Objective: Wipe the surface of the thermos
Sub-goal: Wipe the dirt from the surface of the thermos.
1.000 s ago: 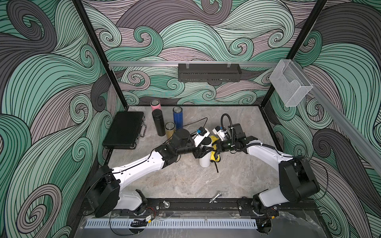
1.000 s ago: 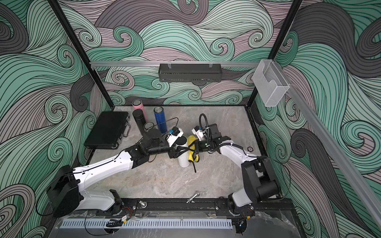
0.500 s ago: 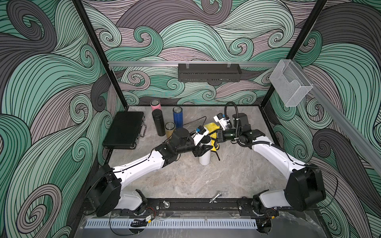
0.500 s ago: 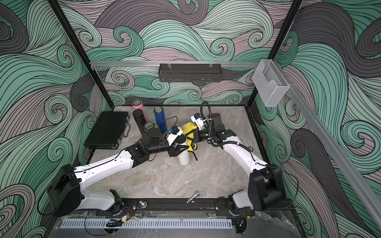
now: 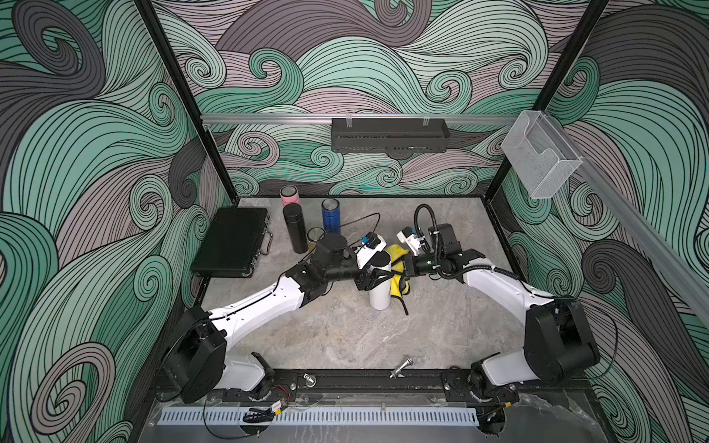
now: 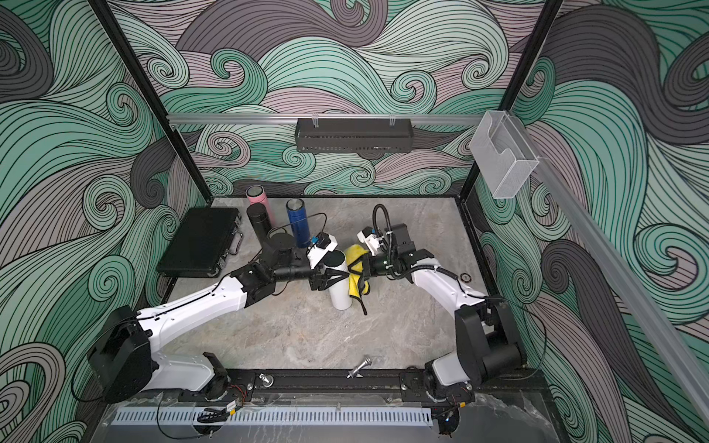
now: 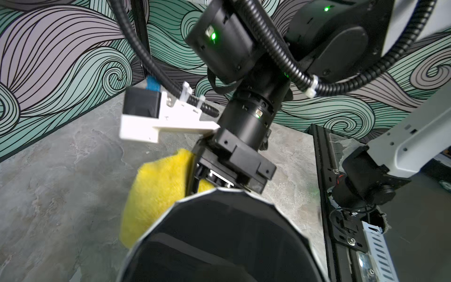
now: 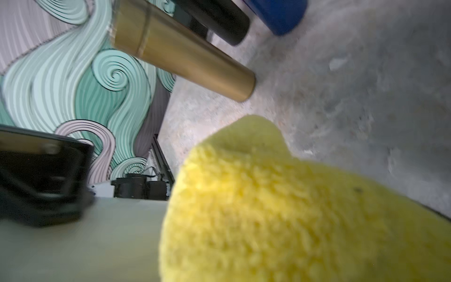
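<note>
While the left gripper [image 5: 376, 277] is clamping the upright white cylindrical thermos [image 5: 380, 299] mid-way across the grey tabletop [image 5: 345, 337], the fluffy yellow cloth [image 5: 396, 254] is coming back down from the rim along its side, so the wipe stroke is running. The right gripper [image 5: 403, 267] is pinching the cloth shut. The right wrist view is showing the cloth [image 8: 292, 207] against the thermos wall - the top views are too.

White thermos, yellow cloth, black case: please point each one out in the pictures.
white thermos [image 5: 379, 297]: a top view, lower body.
yellow cloth [image 8: 292, 207]: right wrist view, middle of the fluffy face.
black case [image 5: 232, 241]: a top view, middle of the lid.
</note>
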`<state>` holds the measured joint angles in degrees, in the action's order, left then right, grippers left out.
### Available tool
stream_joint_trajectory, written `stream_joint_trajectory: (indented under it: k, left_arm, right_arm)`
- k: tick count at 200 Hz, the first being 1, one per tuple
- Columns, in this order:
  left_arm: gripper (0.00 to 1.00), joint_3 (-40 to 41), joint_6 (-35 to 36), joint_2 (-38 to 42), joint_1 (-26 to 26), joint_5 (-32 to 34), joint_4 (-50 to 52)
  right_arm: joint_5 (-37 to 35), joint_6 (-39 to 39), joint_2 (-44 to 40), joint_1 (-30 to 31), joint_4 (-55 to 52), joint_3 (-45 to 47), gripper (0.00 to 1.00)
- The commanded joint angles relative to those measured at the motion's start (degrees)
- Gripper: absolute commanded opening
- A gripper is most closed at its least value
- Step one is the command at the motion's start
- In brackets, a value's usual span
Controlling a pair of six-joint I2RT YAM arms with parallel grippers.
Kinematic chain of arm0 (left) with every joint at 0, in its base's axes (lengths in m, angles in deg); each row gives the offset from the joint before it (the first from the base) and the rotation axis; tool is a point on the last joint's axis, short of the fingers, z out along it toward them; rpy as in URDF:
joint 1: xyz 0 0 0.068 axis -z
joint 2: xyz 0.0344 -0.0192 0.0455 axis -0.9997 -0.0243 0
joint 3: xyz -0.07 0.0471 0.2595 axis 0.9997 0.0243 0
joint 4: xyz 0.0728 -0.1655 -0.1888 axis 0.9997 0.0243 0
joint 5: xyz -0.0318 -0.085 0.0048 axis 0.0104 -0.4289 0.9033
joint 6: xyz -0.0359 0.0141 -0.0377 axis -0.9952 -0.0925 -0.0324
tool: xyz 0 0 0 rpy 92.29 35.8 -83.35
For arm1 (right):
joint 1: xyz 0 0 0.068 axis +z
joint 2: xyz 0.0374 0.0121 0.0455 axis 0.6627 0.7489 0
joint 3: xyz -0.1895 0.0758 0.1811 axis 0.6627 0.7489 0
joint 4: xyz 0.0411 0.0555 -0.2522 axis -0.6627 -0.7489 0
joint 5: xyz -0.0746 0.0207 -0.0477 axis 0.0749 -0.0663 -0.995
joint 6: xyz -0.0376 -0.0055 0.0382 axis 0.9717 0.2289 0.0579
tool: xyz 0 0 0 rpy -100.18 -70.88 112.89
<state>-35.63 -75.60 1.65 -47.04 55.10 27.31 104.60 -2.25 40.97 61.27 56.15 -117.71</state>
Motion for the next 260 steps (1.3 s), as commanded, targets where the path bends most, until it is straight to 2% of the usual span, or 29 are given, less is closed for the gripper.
stream_joint_trajectory:
  k: [1,19,31,56,89,120,135,151,169,181,194,216,233,240,260]
  left_arm:
    - [0.0,-5.2,2.5,0.2,-0.3,-10.5,0.9]
    - [0.0,-8.1,4.2,-0.9,-0.3,-15.7,5.4]
    - [0.0,-9.7,4.9,-1.7,-0.3,-16.7,7.8]
    - [0.0,-10.5,5.9,-2.3,-0.5,-16.6,8.3]
    - [0.0,-12.6,6.6,-3.4,-0.8,-18.9,9.7]
    - [0.0,-13.5,6.6,-3.4,-0.9,-19.2,10.1]
    - [0.0,-13.9,6.3,-5.3,-1.0,-19.1,10.1]
    - [0.0,-14.8,6.0,-6.1,-1.1,-17.8,11.0]
    - [0.0,-15.4,5.4,-7.1,-1.1,-15.5,11.6]
    - [0.0,-15.5,4.2,-7.8,-1.1,-14.3,11.0]
    - [0.0,-15.2,0.9,-8.5,-1.1,-11.0,8.5]
    - [0.0,-16.0,-5.3,-10.2,-1.1,-3.9,5.2]
    - [0.0,-19.5,-11.7,-12.3,-1.0,7.1,7.8]
    - [0.0,-21.8,-13.8,-13.3,-0.9,13.8,10.6]
    - [0.0,-22.2,-15.7,-14.1,0.3,29.0,10.0]
  right_arm:
    - [11.0,-4.1,1.6,-0.7,7.1,-4.8,0.0]
    - [15.7,-7.5,4.6,-0.4,11.0,-7.7,0.0]
    - [17.2,-7.5,5.8,0.2,11.0,-9.2,0.0]
    - [17.4,-0.8,7.6,2.1,2.0,-11.7,0.0]
    - [16.5,5.6,9.1,2.5,-5.8,-9.7,0.0]
    - [9.7,9.5,11.5,2.4,-13.2,-8.9,0.0]
    - [2.5,8.7,12.7,2.3,-14.3,-8.4,0.0]
    - [-7.6,3.6,12.6,1.3,-13.6,-6.9,0.0]
    - [-13.5,-2.0,10.0,0.8,-10.9,-4.2,0.0]
    - [-14.9,-5.2,6.9,1.0,-8.1,-1.9,0.0]
    - [-18.9,-8.1,3.2,1.8,-7.9,0.0,0.0]
    - [-30.6,-12.1,-3.7,3.1,-10.3,2.3,0.0]
    - [-34.6,-14.1,-9.0,3.0,-11.0,4.7,0.0]
    - [-35.1,-13.9,-12.2,3.7,-9.4,6.9,0.0]
    - [-43.2,-15.6,-23.8,8.9,-0.8,17.4,0.0]
